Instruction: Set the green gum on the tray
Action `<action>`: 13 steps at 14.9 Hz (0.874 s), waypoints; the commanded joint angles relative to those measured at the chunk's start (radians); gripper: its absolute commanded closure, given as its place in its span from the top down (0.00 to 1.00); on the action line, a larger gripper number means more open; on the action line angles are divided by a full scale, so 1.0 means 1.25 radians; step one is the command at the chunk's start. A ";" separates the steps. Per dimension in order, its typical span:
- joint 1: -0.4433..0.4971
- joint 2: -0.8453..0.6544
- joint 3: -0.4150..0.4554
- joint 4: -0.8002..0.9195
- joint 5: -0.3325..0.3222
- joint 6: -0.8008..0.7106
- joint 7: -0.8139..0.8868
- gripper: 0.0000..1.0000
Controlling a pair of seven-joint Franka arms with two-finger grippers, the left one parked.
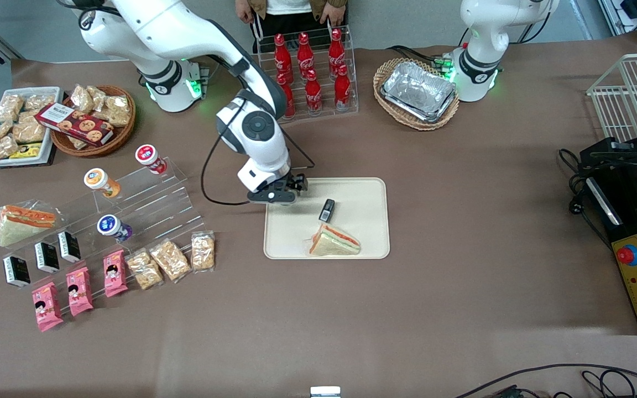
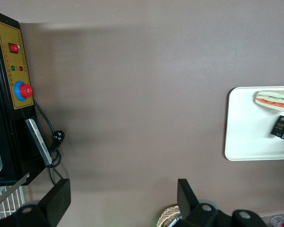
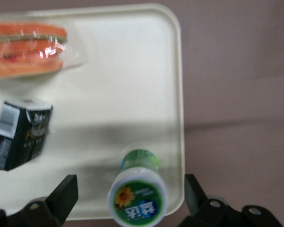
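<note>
The green gum (image 3: 137, 200), a green canister with a white lid and green label, stands upright on the cream tray (image 3: 132, 71) close to one rounded corner. My right gripper (image 3: 129, 183) is open just above it, with one black finger (image 3: 65, 193) on each side of the canister, neither touching it. In the front view the gripper (image 1: 277, 194) hangs over the tray's (image 1: 363, 232) corner nearest the working arm's base, and it hides the gum there. The tray also shows in the left wrist view (image 2: 246, 132).
A wrapped sandwich (image 1: 334, 241) and a small black box (image 1: 327, 210) lie on the tray. A clear stepped rack (image 1: 147, 204) with orange, red and purple canisters stands toward the working arm's end. Cola bottles (image 1: 310, 72) and a basket of foil trays (image 1: 417, 91) are farther from the front camera.
</note>
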 commanded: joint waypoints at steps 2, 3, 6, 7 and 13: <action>-0.107 -0.141 0.002 -0.002 0.013 -0.144 -0.160 1.00; -0.125 -0.167 0.002 -0.001 0.021 -0.172 -0.196 1.00; -0.194 -0.245 0.001 0.010 0.054 -0.295 -0.308 1.00; -0.226 -0.274 0.001 0.015 0.067 -0.342 -0.359 1.00; -0.377 -0.405 -0.023 0.046 0.100 -0.549 -0.566 1.00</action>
